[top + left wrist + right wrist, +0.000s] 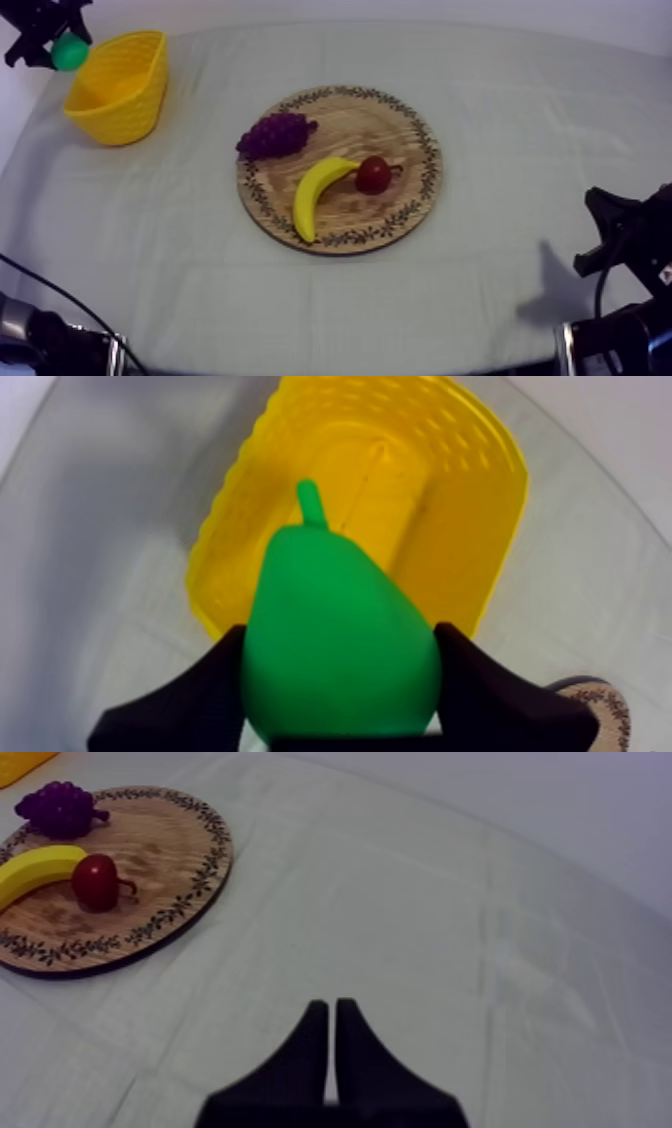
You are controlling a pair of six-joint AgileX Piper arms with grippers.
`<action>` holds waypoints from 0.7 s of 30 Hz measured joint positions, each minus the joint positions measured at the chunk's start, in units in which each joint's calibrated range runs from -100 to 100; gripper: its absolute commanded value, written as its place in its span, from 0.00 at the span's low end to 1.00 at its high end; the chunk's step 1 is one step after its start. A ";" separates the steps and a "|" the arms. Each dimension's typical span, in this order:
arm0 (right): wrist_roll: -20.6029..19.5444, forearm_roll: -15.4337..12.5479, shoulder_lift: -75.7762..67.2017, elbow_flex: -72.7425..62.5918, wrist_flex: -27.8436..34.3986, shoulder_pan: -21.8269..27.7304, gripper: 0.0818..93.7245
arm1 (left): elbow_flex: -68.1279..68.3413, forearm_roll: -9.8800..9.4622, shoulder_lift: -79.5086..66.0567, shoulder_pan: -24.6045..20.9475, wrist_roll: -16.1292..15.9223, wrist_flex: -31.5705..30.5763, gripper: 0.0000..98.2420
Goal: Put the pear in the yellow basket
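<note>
My left gripper [340,640] is clamped on the pear [332,611] at the rim of the yellow basket [478,526], not squarely over its hollow — released here, it may clip the rim and roll onto the cloth [530,140].

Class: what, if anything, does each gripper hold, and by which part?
The left gripper holds the pear by its wide lower body, one finger at each side. The right gripper holds nothing, fingers together.
</note>
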 measured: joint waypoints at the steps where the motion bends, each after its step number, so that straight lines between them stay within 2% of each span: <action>1: 0.00 0.00 0.00 0.00 0.00 0.00 0.00 | -1.13 0.11 1.92 0.00 -0.17 -0.48 0.43; 4: -0.03 0.00 0.00 0.00 0.00 0.00 0.00 | -5.08 0.98 7.91 -0.03 -0.75 -0.71 0.43; 14: -0.03 0.00 0.00 0.00 0.00 0.00 0.00 | -17.44 1.36 24.61 0.31 -1.40 -0.98 0.44; 16: -0.03 0.00 0.00 0.00 0.00 0.00 0.00 | -18.81 1.43 26.77 0.43 -1.24 -1.05 0.48; 21: -0.06 0.00 0.00 0.00 0.00 0.00 0.00 | -20.55 1.80 28.45 0.88 -0.84 -1.39 0.69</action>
